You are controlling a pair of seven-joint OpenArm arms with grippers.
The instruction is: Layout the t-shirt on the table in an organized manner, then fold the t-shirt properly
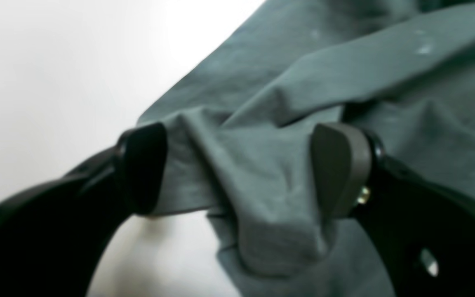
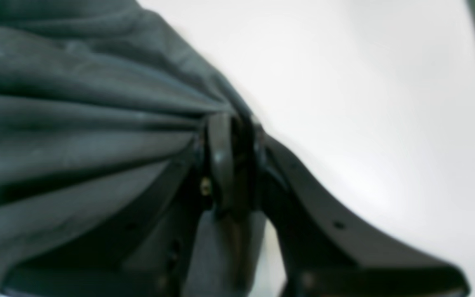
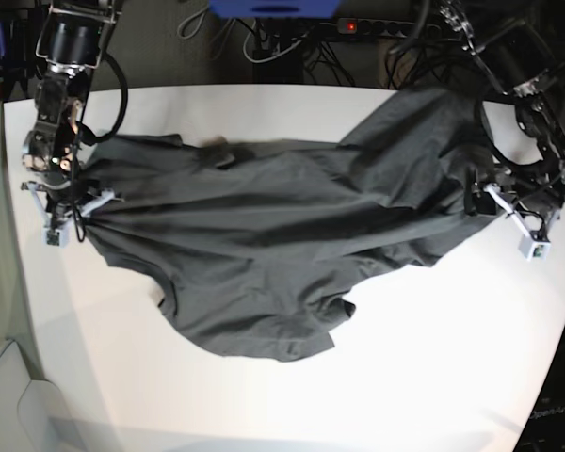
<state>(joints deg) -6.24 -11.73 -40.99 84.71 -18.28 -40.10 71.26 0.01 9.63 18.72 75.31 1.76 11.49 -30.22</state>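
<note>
The dark grey t-shirt (image 3: 264,226) lies spread and wrinkled across the white table (image 3: 405,358), with one sleeve hanging toward the front. At the shirt's left edge in the base view, my right gripper (image 3: 78,205) is shut on a pinch of cloth. In its wrist view the fingers (image 2: 221,156) are clamped, and folds of the t-shirt (image 2: 76,123) fan out from them. My left gripper (image 3: 480,200) is at the shirt's right edge. It stands open (image 1: 239,165), with a bunched ridge of the t-shirt (image 1: 344,74) lying loose between its fingers.
Cables and a power strip (image 3: 358,26) run behind the table's far edge. The table's curved edge lies close to the right of my left arm. A grey box (image 3: 5,395) sits off the table at the lower left. Bare tabletop (image 2: 365,103) lies beside my right gripper.
</note>
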